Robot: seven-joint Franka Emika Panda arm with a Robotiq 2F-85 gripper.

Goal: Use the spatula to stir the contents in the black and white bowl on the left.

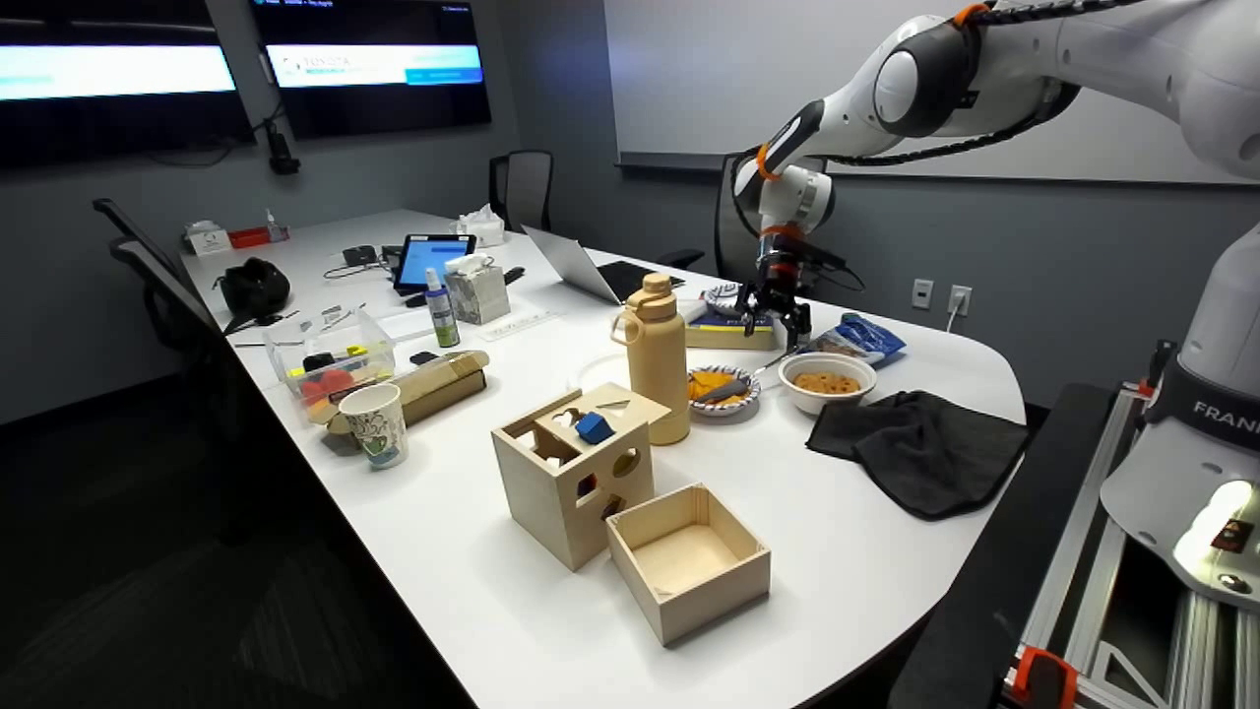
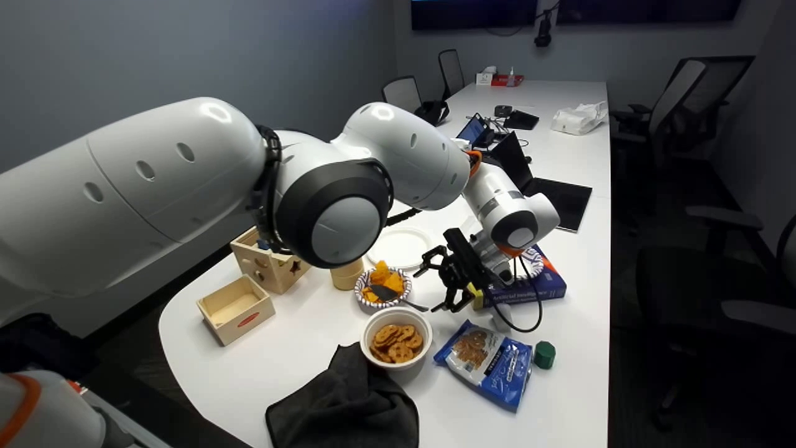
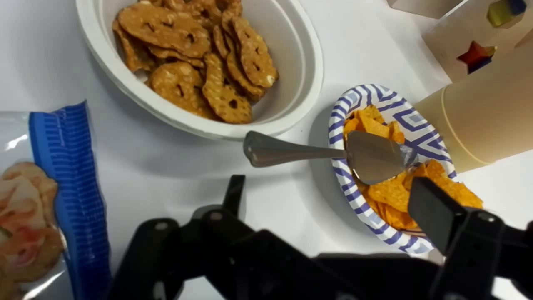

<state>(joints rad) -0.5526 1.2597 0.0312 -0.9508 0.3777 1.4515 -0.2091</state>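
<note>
The black and white bowl (image 3: 355, 199), a paper one with dark blue-purple stripes on white, stands beside the tan bottle. Its contents (image 3: 389, 195) are orange-yellow chips. Lying on those chips is the metal spatula (image 3: 370, 156), blade inside the bowl and handle resting over the rim toward the pretzel bowl. My gripper (image 3: 331, 189) is open, with nothing held; one finger (image 3: 433, 212) overlaps the chips in the wrist view. In both exterior views the gripper (image 1: 771, 335) (image 2: 429, 289) hangs above the table near the handle's end, apart from the spatula (image 2: 382, 292).
Close by is a white bowl (image 2: 367, 348) of pretzel crisps. A blue snack bag (image 2: 488, 361) and a black cloth (image 2: 348, 404) lie around it. The tall tan bottle (image 1: 658, 364) and a wooden shape box (image 1: 541, 502) stand beyond. Books (image 2: 535, 289) lie under the wrist.
</note>
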